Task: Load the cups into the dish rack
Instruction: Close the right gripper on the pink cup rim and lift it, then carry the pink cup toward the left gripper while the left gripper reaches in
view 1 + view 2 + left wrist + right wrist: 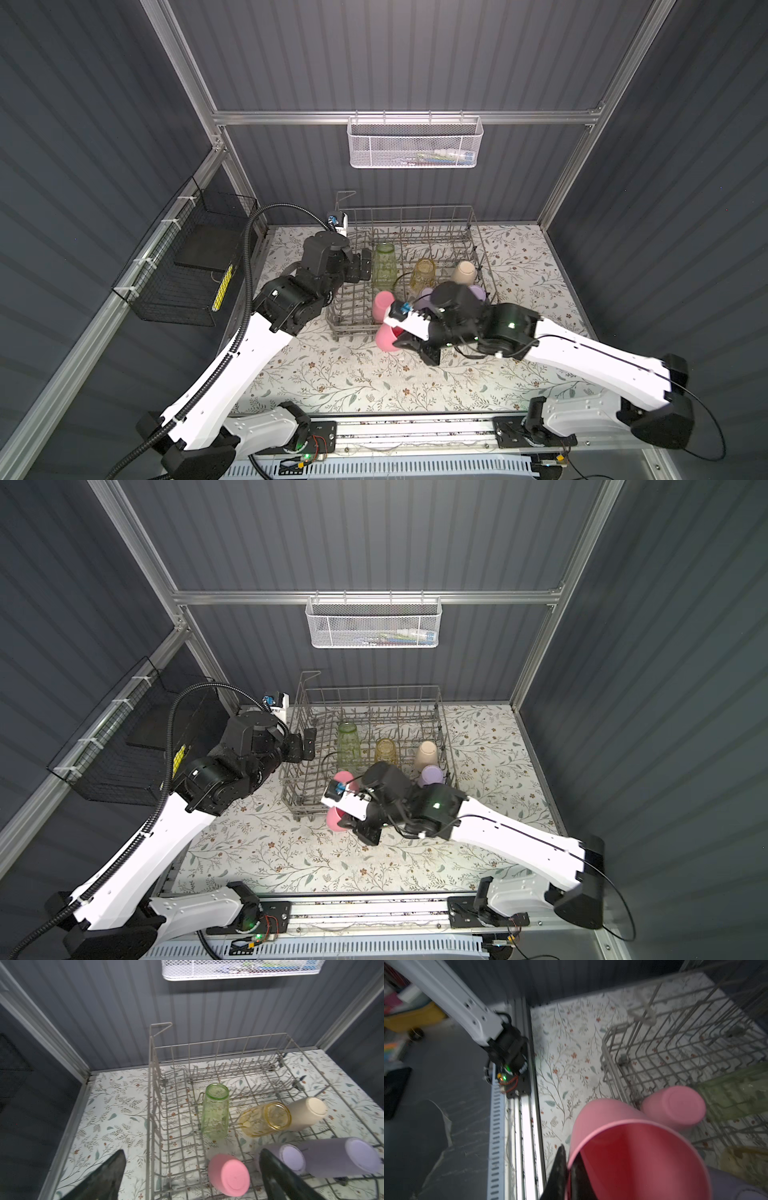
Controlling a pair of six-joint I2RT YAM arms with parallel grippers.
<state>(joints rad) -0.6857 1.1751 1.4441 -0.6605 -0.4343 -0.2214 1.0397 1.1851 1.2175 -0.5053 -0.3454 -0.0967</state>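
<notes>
Right gripper point(566, 1164) pinches the rim of the pink opaque plastic tumbler point(633, 1147), just outside the grey wire dish rack point(415, 216) at its six o'clock side. Left gripper point(365, 266) gapes wide at nine o'clock. Loading step: next I must clear the wall and set it mouth-down.

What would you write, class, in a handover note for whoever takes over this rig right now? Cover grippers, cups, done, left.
Left gripper: open, empty, over the dish rack's left edge.
Right gripper: shut on the rim of the held pink cup, tilted, just outside the rack's near side.
Done: six in the rack: green cup, yellow cup, beige cup, two lilac cups, second pink cup.
Left: place the held cup in the rack, release.
</notes>
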